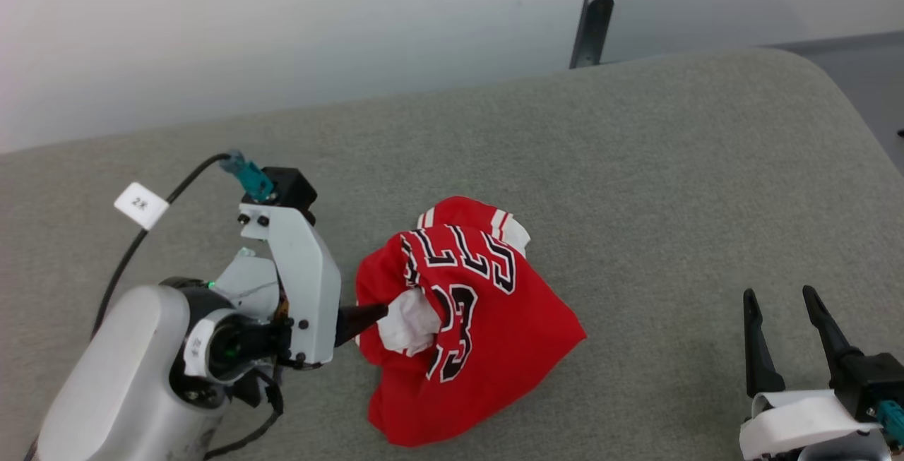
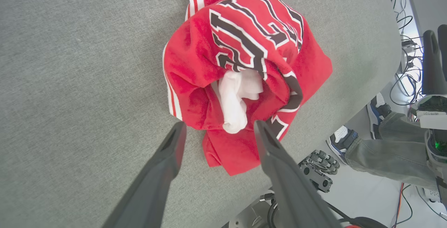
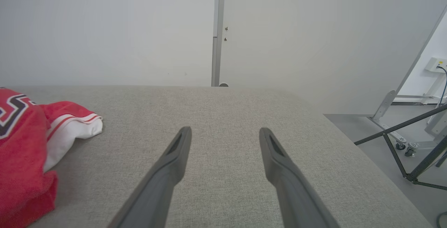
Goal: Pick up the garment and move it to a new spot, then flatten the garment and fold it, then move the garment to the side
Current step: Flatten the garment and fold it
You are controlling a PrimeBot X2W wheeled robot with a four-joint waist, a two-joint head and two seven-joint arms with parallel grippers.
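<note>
Looking down on the garment (image 1: 494, 348), bunched into a soft, rumpled mound near the middle of the table (image 1: 635, 164) and resting on its grey, coarse-woven padded cover with a rounded corner. Noting red knit jersey cloth folding over itself in thick creases, with black white-outlined lettering and a "23" curving across the top of the heap. Spotting a white sleeve (image 1: 409, 327) tucked into a hollow on the mound's left side, and red-white striped trim (image 1: 499, 222) peeking out at the far edge.

Reaching in from the left with the left gripper (image 1: 371, 316), its two long, dark, tapering fingers spread wide and grasping nothing. Seeing, in the left wrist view, the left gripper (image 2: 219, 126) straddling the lower end of the white sleeve (image 2: 237, 95) at the edge of the garment (image 2: 188, 81); unable to tell whether the tips are touching the cloth. Also catching, past the table (image 2: 70, 81) edge, a person's leg (image 2: 387, 151) in blue-grey denim and a sneaker (image 2: 341, 136) on the floor.

Holding the right gripper (image 1: 778, 295) at the lower right, well apart from the heap, likewise released, fingers parted over bare weave. Viewing along the right gripper (image 3: 225, 130), finding the garment (image 3: 21, 158) off to the left on the table (image 3: 223, 105), a white, stripe-edged sleeve end flopping out below the smooth pale wall (image 3: 104, 29).
</note>
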